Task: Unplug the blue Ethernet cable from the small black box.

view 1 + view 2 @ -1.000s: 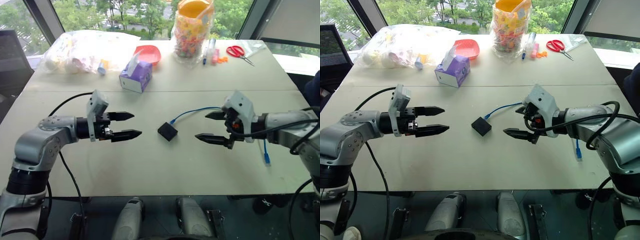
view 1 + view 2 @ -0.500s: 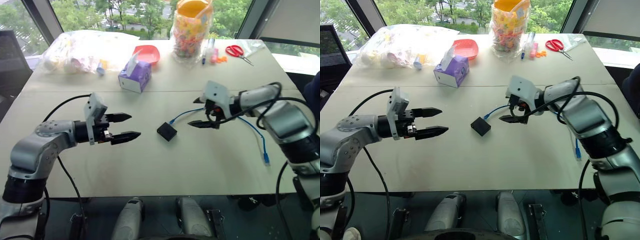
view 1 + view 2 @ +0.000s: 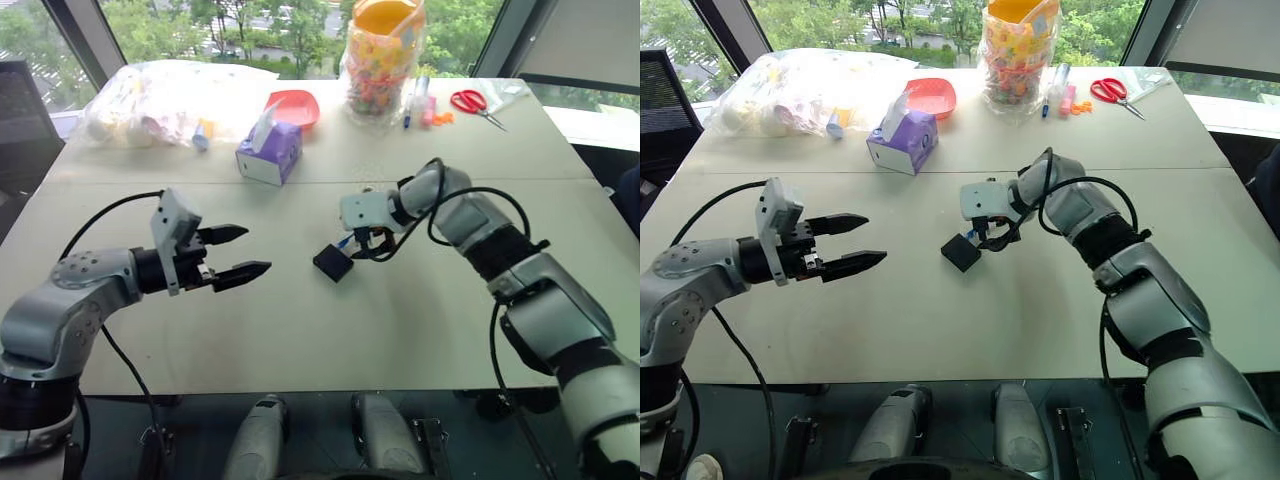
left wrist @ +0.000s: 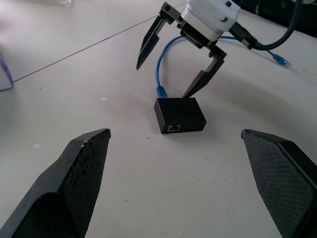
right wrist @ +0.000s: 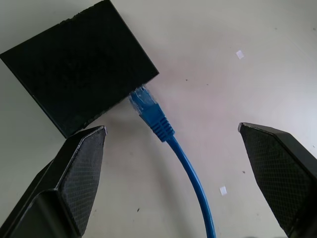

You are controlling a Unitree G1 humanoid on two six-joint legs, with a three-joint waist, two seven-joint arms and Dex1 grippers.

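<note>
Right gripper [image 4: 176, 67] spread over blue Ethernet cable [image 5: 163, 131] — plugged into small black box [image 5: 79, 69]; no writing legible

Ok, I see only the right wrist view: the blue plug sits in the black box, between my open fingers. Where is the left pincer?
Observer: The left pincer hovers open, apart from the small black box, on its left side.
Operator: Has the box another port?
Observer: Yes, an empty port faces the left pincer.
Operator: And the cable's other end?
Observer: The blue Ethernet cable arches behind the right pincer; its far plug lies loose on the table.
</note>
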